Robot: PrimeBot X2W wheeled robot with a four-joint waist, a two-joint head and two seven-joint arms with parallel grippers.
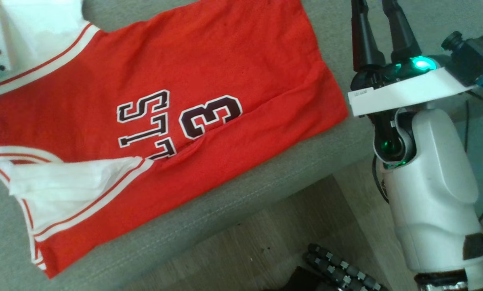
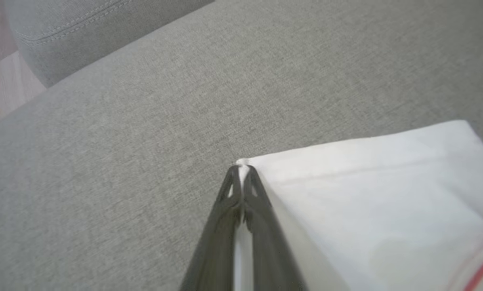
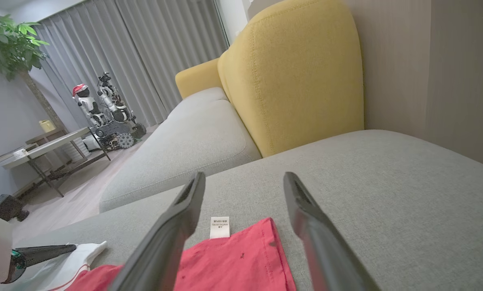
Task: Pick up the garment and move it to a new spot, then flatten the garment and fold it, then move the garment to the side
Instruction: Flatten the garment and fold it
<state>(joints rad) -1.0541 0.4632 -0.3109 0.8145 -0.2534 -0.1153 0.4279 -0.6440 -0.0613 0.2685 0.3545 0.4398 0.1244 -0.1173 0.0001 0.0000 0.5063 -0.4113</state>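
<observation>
Jersey (image 1: 193,121), red with white trim, lies spread on the grey sofa (image 1: 274,190). In the head view it runs from 9 o'clock through centre to 2 o'clock. Dark lettering and a 3 face up at centre. White cloth is turned over at 8 o'clock.

Right gripper (image 3: 243,180): fingers spread wide, nothing between them, poised over bare sofa just beside the hem end of the jersey. In its wrist view a white tag (image 3: 219,226) and the red hem corner lie on the sofa at 6 o'clock, seen between the fingers.

Left gripper (image 2: 241,171): fingers pressed together, pinching a white corner of the jersey at the centre of its wrist view. The white cloth runs off toward 4 o'clock, with bare sofa from 7 through 12 to 2 o'clock.

Wood floor (image 1: 265,250) shows at 5 o'clock in the head view. Yellow backrest (image 3: 298,76) stands at 12 o'clock in the right wrist view, with a plant (image 3: 7,44) at 10 o'clock.
</observation>
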